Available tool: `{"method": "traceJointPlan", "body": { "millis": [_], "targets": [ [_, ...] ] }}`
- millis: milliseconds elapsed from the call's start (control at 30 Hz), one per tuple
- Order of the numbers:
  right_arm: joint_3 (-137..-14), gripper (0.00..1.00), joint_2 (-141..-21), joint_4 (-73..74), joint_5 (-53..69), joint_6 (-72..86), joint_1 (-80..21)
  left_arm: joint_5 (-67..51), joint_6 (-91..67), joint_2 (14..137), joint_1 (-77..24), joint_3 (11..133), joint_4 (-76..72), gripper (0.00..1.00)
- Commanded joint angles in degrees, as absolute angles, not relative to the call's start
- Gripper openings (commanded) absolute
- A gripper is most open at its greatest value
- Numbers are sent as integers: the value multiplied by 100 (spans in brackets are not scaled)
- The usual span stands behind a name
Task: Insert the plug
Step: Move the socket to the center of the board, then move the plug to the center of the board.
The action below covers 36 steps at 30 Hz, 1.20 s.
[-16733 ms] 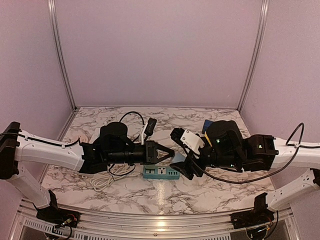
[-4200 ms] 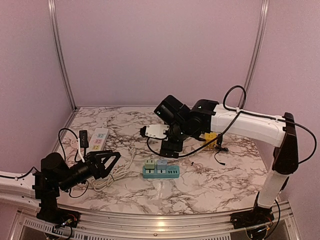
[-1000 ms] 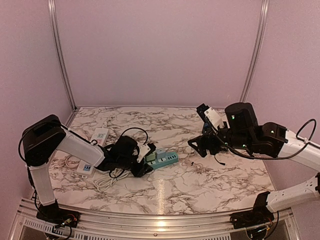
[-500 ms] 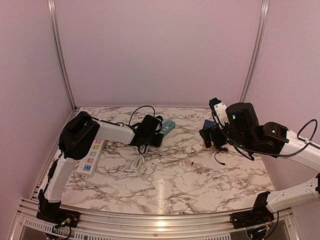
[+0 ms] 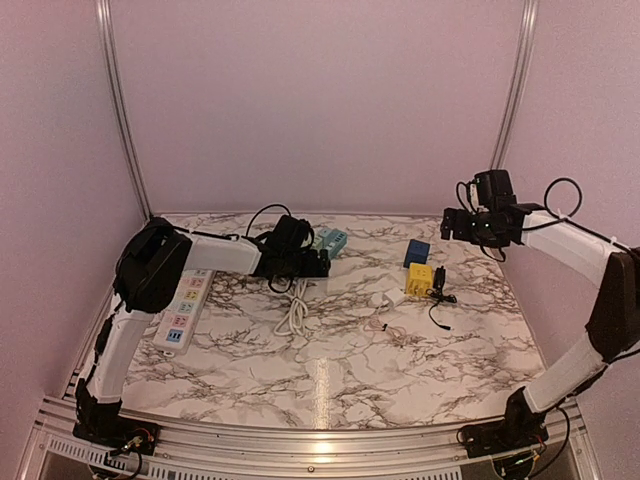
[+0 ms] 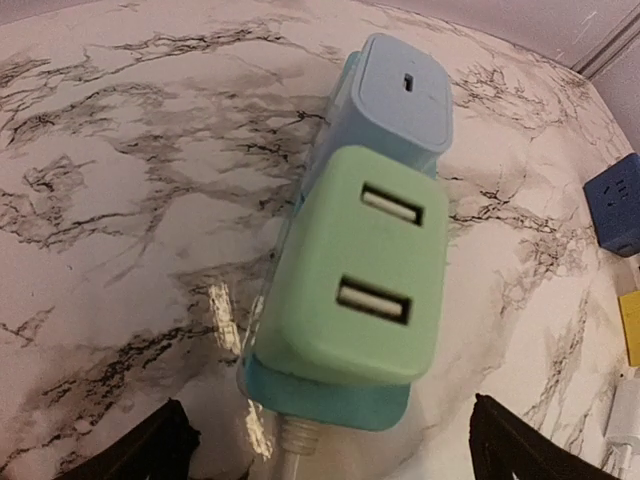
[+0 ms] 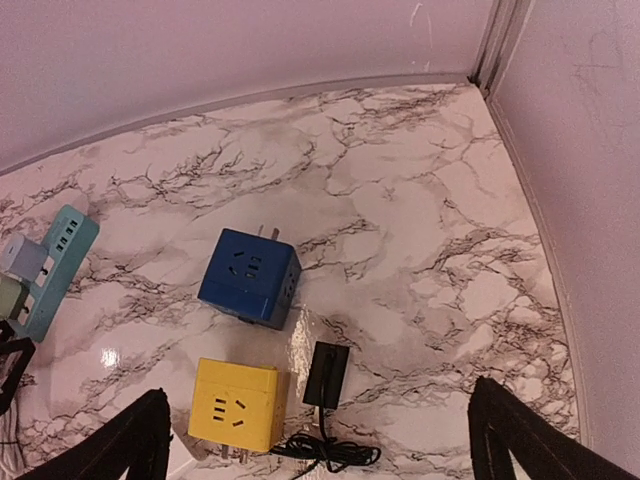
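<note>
1. At the table's back left, the left gripper (image 6: pixel 335 455) stood wide open and empty, facing the end of the teal power strip (image 6: pixel 330 405).
2. The green plug (image 6: pixel 350 270) sat in that strip.
3. The right gripper (image 7: pixel 330 445) hung wide open and empty above the blue cube (image 7: pixel 250 278).

The teal plastic power strip (image 6: pixel 335 405) lies mostly hidden under the green two-port USB charger (image 6: pixel 355 270) and the grey-blue plug block (image 6: pixel 400 95) seated on it. Its white cord (image 6: pixel 295 440) runs off the bottom edge. Right of the strip, the dark blue cube adapter (image 6: pixel 615 205), the yellow cube adapter (image 6: pixel 631 325) and a white plug (image 6: pixel 625 425) are cut by the frame. The left gripper (image 6: pixel 335 450) shows only dark fingertips (image 6: pixel 150 450) either side of the strip. The right wrist view crops the strip at its left edge. From above, the jaws at the strip are too small to read.
</note>
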<state>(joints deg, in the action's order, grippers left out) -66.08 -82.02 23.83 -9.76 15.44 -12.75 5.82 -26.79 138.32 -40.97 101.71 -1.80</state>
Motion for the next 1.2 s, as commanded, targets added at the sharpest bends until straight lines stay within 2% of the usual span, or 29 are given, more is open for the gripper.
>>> {"method": "traceJointPlan", "body": {
  "millis": [0,333,500,700,867,1167],
  "targets": [
    [-7385,98,-9121,2130,-65,1822,-936,70,-3150,13132,-4172,9133,-381,99],
    [-8439,98,-10962,1548,537,2308,-549,255,-3566,11022,-4614,6459,-1180,99],
    [-9333,96,-12043,1723,1119,2315,-382,527,-3759,9761,-5157,5219,-1397,99],
    [-10027,93,-12756,1890,1544,2215,-336,1091,-4074,8297,-5946,4115,-1194,99],
    [-9773,90,-12808,1853,1882,1972,-327,1745,-4266,7319,-6467,3534,-607,99],
    [-8247,84,-11885,1420,2015,1752,-584,2196,-4644,6142,-6633,2920,-239,99]
  ]
}}
